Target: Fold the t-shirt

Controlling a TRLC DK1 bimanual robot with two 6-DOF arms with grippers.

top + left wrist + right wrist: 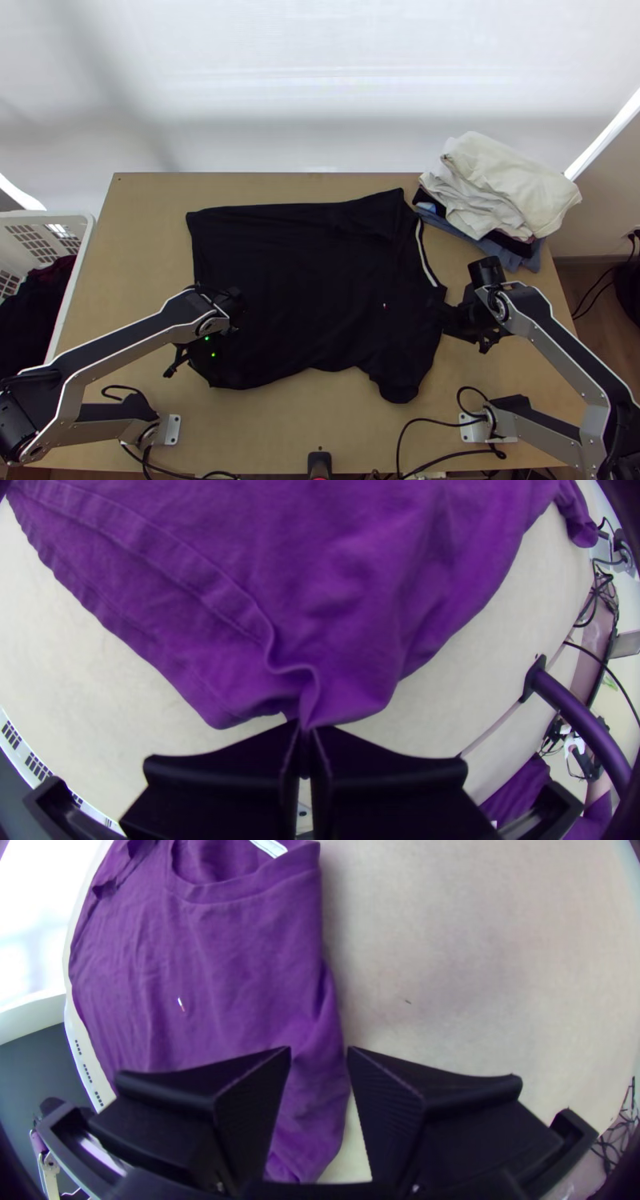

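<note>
Black t-shirt (304, 280), tan table (144, 240)

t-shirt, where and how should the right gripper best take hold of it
Probably by the shoulder edge between collar and near sleeve, from above, one finger on either side. The t-shirt lies spread, and that edge runs between the open fingers of the right gripper, with bare table beside it for the outer finger.

No words for me to read
The small mark (181, 1004) on my t-shirt (233, 973) is too tiny for me to make out.
</note>
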